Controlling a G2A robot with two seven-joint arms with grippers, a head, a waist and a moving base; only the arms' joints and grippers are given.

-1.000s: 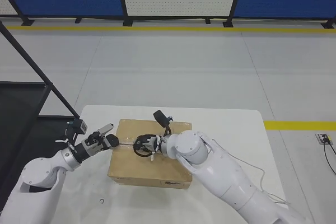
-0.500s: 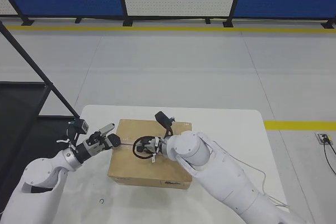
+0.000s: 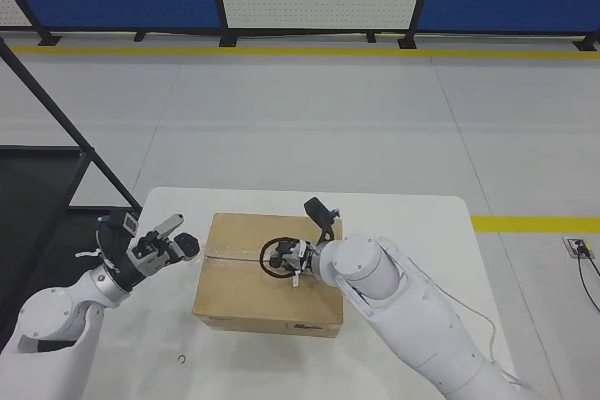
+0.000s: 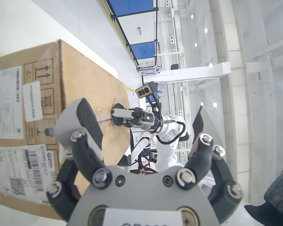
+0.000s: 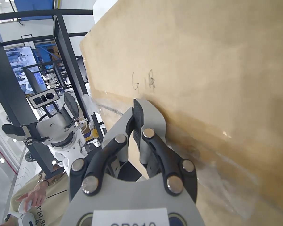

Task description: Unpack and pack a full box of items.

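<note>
A closed cardboard box (image 3: pixel 250 295) lies in the middle of the white table (image 3: pixel 420 230), with clear tape (image 3: pixel 230 256) along its top seam. My right gripper (image 3: pixel 280 257) rests shut on the box top at the seam, its tips (image 5: pixel 138 109) against the cardboard (image 5: pixel 202 59) beside torn tape (image 5: pixel 108 106). My left gripper (image 3: pixel 170 240) hovers open off the box's left end, holding nothing. In the left wrist view its fingers (image 4: pixel 89 121) spread wide before the labelled box end (image 4: pixel 26 95), with the right gripper (image 4: pixel 122 116) farther off on the seam.
A black metal frame (image 3: pixel 40 110) stands off the table's left side. A small dark ring (image 3: pixel 182 360) lies on the table near the front left. The table is bare to the right of the box and in front of it.
My left gripper has drawn back from the box's left edge and now stands open. My right gripper has slid to the right along the seam.
</note>
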